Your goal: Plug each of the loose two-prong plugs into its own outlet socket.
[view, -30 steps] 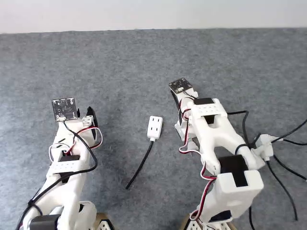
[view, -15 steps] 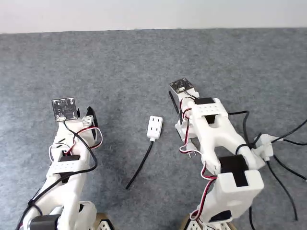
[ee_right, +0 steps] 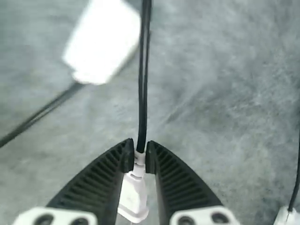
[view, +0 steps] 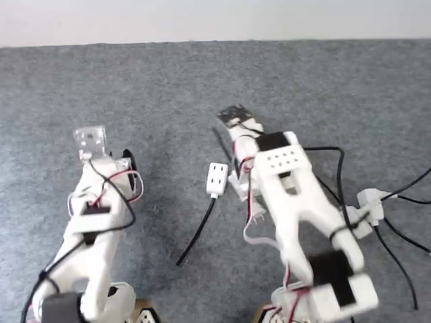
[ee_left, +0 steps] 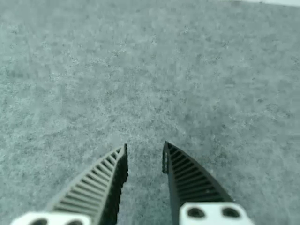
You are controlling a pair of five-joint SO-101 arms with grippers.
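At the left of the grey felt-covered bench [view: 168, 87], the left gripper [ee_left: 145, 145] hangs over bare surface with its 2 ribbed fingers [ee_left: 187, 173] a little apart and nothing between them. To its right, near the middle of the bench, lies the white outlet strip [view: 217, 178], flat and lengthwise from far to near. Its black cord [view: 199, 229] trails off the near end toward the near left. Just right of the strip is the right gripper [ee_right: 139, 141], low over the bench. Its fingers are closed on a white plug [ee_right: 133, 192], pinching it at the end where the thin black lead [ee_right: 142, 70] comes out. That lead runs straight out past the fingertips toward the far side. The right wrist view shows the strip ahead and to one side of the held plug, close but not touching it. The plug's prongs point toward the near side, away from the strip. Farther right, beside the right arm's near half, a white outlet block with plugs in it rests on the bench, well apart from the strip, with dark cables running off to the right edge.
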